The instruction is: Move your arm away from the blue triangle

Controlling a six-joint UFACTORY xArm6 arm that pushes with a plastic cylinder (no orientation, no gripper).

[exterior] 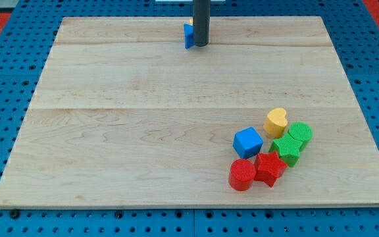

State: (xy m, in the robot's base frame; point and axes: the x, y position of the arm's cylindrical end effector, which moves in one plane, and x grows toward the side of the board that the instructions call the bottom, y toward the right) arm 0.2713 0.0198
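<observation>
My tip [201, 45] rests against the right side of the blue triangle [188, 36] near the top edge of the wooden board [143, 131]; the rod hides most of the small, bright-blue block. The bare rod grasps nothing. At lower right cluster a blue cube [247, 142], yellow heart [276, 122], green cylinder [301, 133], green star [287, 149], red star [269, 168] and red cylinder [242, 175].

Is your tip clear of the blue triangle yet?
No: my tip sits right against the blue triangle, covering its right side near the view's top.

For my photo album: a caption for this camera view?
My tip beside the blue triangle, six blocks clustered far away.
</observation>
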